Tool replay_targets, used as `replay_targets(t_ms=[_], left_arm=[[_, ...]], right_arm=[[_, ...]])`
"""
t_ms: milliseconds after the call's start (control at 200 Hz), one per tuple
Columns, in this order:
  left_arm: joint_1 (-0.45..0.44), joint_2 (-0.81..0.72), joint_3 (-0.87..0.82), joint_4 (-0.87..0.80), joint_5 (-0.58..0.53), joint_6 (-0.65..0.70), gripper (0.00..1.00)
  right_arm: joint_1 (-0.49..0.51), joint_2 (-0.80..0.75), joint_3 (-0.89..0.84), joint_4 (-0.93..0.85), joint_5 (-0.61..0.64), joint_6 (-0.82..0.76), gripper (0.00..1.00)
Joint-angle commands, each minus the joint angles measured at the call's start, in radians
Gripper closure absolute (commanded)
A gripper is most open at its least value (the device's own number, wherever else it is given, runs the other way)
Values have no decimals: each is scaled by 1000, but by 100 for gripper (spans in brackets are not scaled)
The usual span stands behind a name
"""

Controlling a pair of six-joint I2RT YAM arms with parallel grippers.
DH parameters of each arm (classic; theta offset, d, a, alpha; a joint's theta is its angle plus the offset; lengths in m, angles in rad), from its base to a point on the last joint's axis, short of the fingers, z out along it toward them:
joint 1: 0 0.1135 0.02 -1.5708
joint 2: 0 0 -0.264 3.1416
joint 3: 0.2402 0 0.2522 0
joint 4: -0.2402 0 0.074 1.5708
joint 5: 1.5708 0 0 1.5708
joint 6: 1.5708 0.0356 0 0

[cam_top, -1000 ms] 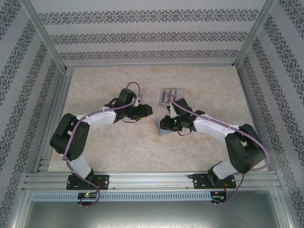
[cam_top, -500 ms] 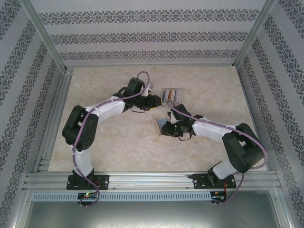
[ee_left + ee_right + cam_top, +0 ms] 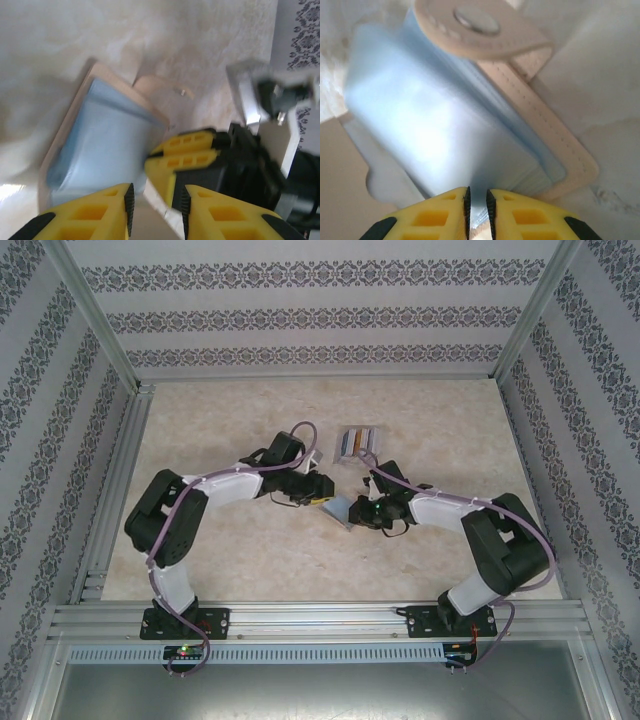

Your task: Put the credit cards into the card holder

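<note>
The card holder [image 3: 338,509] lies open on the table between the two arms, tan outside and grey-blue inside [image 3: 100,135]. Its snap tab [image 3: 477,22] points away in the right wrist view. My right gripper [image 3: 477,205] is shut on a grey-blue inner flap of the card holder [image 3: 445,115]; in the left wrist view its yellow fingers [image 3: 187,150] pinch the holder's near edge. My left gripper [image 3: 157,210] hangs just left of the holder, jaws apart, with the holder's pale edge running between them untouched. The credit cards [image 3: 358,440], orange and grey, stand in a clear tray behind the holder.
The clear tray [image 3: 347,430] sits on the beige table [image 3: 220,550] just beyond both grippers. Aluminium frame rails [image 3: 110,490] and patterned walls close in the sides and back. Both grippers [image 3: 325,493] [image 3: 357,510] crowd the same spot at the table's middle.
The left arm swung out toward the tray, then dropped back beside the card holder, its jaws narrowing. The right gripper kept its hold and shifted slightly with the holder.
</note>
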Motion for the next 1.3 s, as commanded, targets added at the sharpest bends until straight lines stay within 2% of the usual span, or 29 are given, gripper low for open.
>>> replay_targets(t_ms=[0, 160, 415, 525, 669, 874, 934, 1099, 1294], left_arm=[[-3, -77, -89, 43, -26, -29, 68], [-32, -124, -199, 126, -56, -84, 68], [-81, -95, -301, 275, -120, -177, 68], [-93, -76, -283, 244, -152, -159, 67], [-93, -47, -270, 223, -182, -154, 66], [-92, -30, -263, 197, -205, -145, 66], [-93, -34, -262, 182, -219, -136, 66], [-93, -43, -261, 178, -227, -131, 66], [-93, -44, -268, 189, -226, -132, 66]], right_arm=[[-21, 79, 43, 42, 48, -4, 78], [-12, 167, 170, 28, 23, -24, 78], [27, 279, 325, -32, -35, -70, 77], [29, 263, 335, -52, -44, -82, 76], [9, 164, 326, -97, -42, -101, 74], [-98, -12, 323, -172, -20, -136, 69], [-141, -34, 337, -203, 7, -154, 64], [-244, -1, 413, -268, 61, -194, 58], [-290, 100, 525, -300, 102, -213, 53]])
